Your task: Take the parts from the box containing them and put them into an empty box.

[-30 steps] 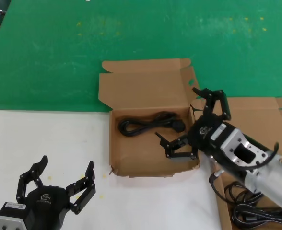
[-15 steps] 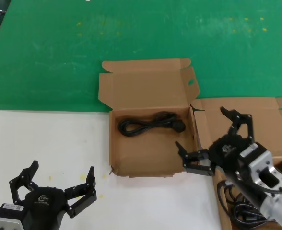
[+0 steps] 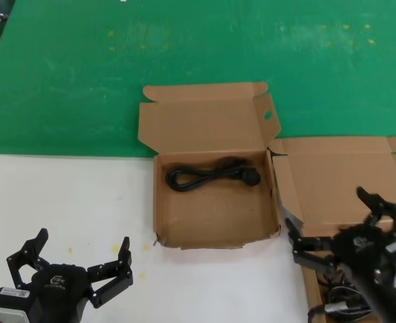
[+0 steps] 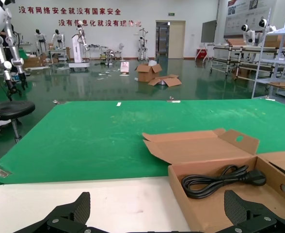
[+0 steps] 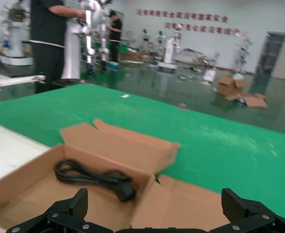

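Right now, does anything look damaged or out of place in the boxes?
Only the middle box: its front edge is ragged, torn at the left corner. The one cord inside lies neatly along the back wall. Nothing is spilled.

This is a robotics lab or factory test hall. Beyond the bench and its green mat spreads a glossy green floor with humanoid robots on stands along a white wall carrying red Chinese lettering. Metal shelving racks, loose cardboard cartons and a person in dark clothes complete the industrial setting.
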